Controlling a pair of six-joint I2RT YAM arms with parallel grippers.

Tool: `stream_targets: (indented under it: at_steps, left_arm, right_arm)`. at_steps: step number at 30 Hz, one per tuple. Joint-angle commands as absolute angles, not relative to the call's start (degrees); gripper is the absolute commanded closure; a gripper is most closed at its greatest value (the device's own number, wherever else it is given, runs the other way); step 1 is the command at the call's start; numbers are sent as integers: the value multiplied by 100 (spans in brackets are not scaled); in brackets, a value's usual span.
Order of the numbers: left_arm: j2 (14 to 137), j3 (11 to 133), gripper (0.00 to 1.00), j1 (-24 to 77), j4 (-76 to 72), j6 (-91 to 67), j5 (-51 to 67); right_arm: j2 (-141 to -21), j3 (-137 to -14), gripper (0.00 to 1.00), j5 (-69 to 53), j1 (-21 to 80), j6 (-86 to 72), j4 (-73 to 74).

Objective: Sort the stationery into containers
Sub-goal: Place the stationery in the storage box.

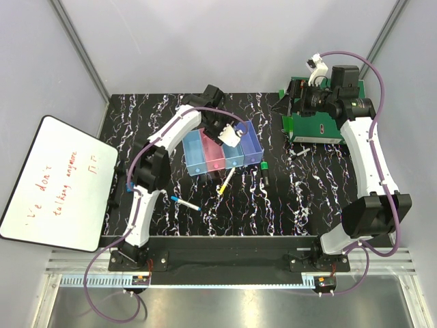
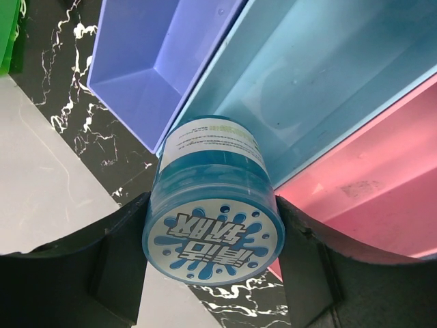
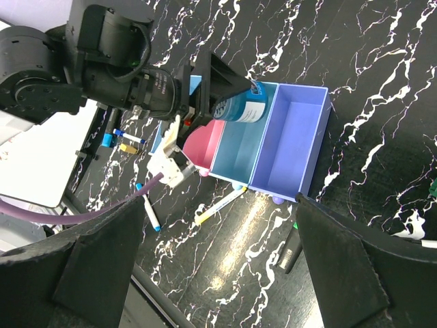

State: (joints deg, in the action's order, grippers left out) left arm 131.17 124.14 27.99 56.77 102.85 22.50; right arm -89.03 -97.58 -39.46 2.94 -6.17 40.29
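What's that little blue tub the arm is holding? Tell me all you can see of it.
The tub is a short round jar of clear blue plastic. Its flat end carries a blue splash design with lettering, and a white label wraps its side. The left arm's black fingers clamp it from both sides, holding it above where the purple bin meets a light blue bin.
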Motion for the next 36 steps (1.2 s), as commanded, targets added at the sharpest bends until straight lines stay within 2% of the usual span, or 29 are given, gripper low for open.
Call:
stream_targets:
  at_steps: [1,5,14,21,36]
  left_arm:
    - [13140,12393,100,2812,5484,10661,2057]
    - [13166,12340,90,2830,5458,10731,2004]
    - [13157,12313,77,2848,5353,10758,1881]
    - [13069,12244,69,2848,5239,10846,1714]
    - [12753,12094,61,2839,5159,11302,1670]
  right_arm:
    - [-8701,-9747,0,-3876,255,-562,3920]
    - [-8701,-9738,0,-3885,255,-571,3902]
    - [-8657,-9686,0,-3902,211,-580,3893]
    - [-8648,-9659,0,-3937,202,-624,3876]
    - [-8640,-9650,0,-3990,185,-677,3832]
